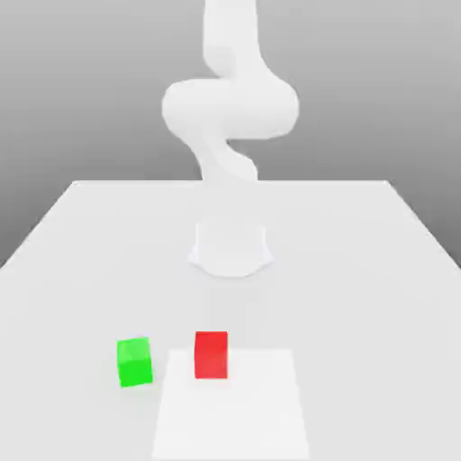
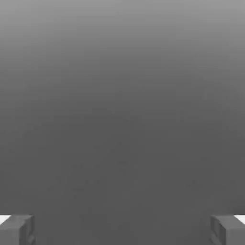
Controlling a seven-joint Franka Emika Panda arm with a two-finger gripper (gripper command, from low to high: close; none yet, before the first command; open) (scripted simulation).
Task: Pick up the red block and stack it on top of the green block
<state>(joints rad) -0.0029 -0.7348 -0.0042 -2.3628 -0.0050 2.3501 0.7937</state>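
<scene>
The red block (image 1: 211, 354) sits on the white table (image 1: 378, 270) near its front edge. The green block (image 1: 134, 362) rests a short gap away, toward the exterior view's left, and the two do not touch. In the hand view my gripper (image 2: 122, 230) is open, its two grey fingertips (image 2: 17, 229) standing far apart with nothing between them. That view looks at a plain grey background, with neither block in it. The arm (image 1: 230, 108) rises from its base and leaves the exterior view at the top.
The arm's round base (image 1: 230, 248) stands mid-table behind the blocks. A brighter white rectangular patch (image 1: 232, 410) lies on the table under and in front of the red block.
</scene>
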